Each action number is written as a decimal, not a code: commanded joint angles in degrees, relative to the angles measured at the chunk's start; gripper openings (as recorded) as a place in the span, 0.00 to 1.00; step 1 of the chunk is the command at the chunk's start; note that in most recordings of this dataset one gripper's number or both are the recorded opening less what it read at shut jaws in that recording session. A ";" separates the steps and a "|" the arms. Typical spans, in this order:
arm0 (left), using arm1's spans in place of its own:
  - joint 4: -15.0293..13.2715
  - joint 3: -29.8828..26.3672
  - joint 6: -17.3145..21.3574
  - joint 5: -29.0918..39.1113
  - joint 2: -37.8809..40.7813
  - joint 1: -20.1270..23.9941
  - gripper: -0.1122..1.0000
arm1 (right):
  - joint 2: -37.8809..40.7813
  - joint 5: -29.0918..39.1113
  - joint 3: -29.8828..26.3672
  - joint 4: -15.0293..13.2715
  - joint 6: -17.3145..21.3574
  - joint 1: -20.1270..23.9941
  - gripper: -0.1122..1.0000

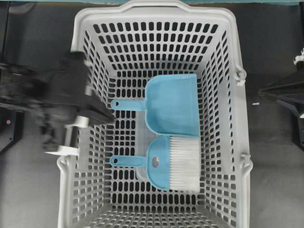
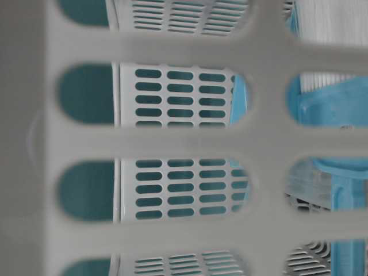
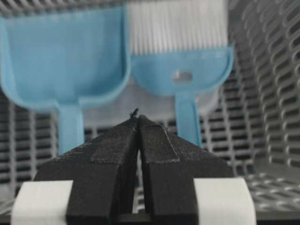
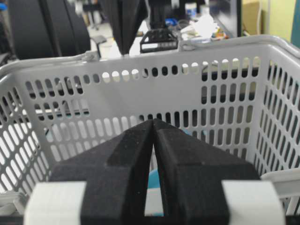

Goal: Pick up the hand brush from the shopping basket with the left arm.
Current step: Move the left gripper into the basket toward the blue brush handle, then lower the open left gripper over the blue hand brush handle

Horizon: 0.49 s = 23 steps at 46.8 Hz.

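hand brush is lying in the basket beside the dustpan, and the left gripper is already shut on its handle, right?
Not quite. The hand brush does lie in the basket beside the dustpan, but the left gripper is shut on nothing, short of the handle, as the left wrist view shows.

A robotics lab or research workspace. Two black robot arms stand at either side of a dark tabletop [image 1: 270, 156], the left arm [image 1: 52, 97] and another arm [image 1: 285, 95] at the right edge, with a grey shopping basket [image 1: 237, 118] as a test prop between them. Beyond the basket, the right wrist view shows a black office chair [image 4: 47, 26], a cluttered desk [image 4: 199, 23] with small items and a yellow-green wall [image 4: 276, 18].
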 commanded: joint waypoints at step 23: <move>0.18 -5.98 -7.12 8.09 12.39 -2.55 0.11 | -0.26 1.49 -0.79 0.18 0.09 0.09 0.10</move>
